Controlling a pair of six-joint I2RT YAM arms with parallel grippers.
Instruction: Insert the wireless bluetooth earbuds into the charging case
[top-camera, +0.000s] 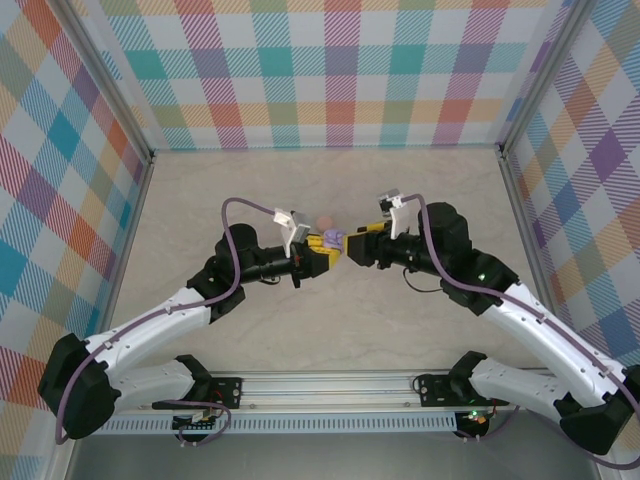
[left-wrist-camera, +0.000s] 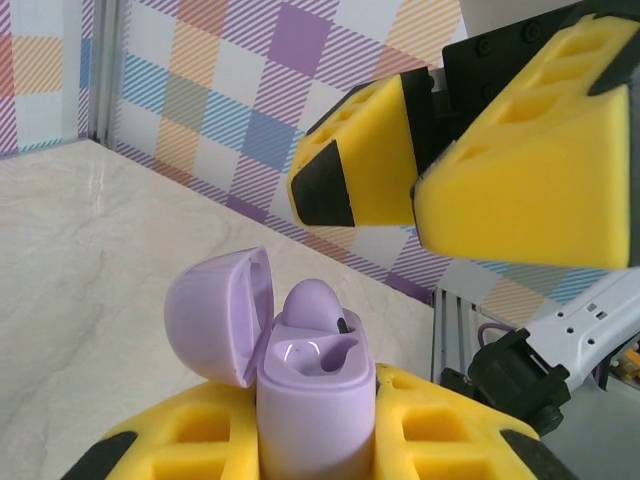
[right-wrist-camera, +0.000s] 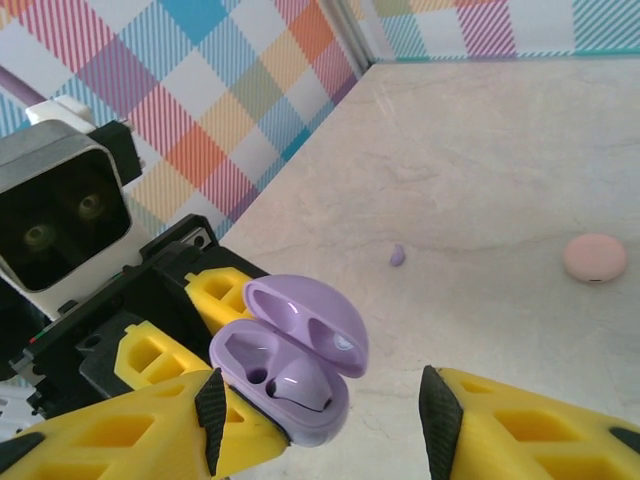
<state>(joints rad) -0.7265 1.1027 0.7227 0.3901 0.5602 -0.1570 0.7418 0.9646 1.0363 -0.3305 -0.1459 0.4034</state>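
Observation:
My left gripper is shut on a purple charging case, holding it upright above the table with its lid swung open. One purple earbud sits in one socket of the case; the socket beside it is empty. My right gripper is open, its yellow fingers close to the case and not touching the seated earbud. A second purple earbud lies loose on the table beyond. From above, both grippers meet at the case mid-table.
A pale pink round case rests shut on the table, just behind the grippers in the top view. Plaid walls enclose the marble table on three sides, and a metal rail runs along the near edge.

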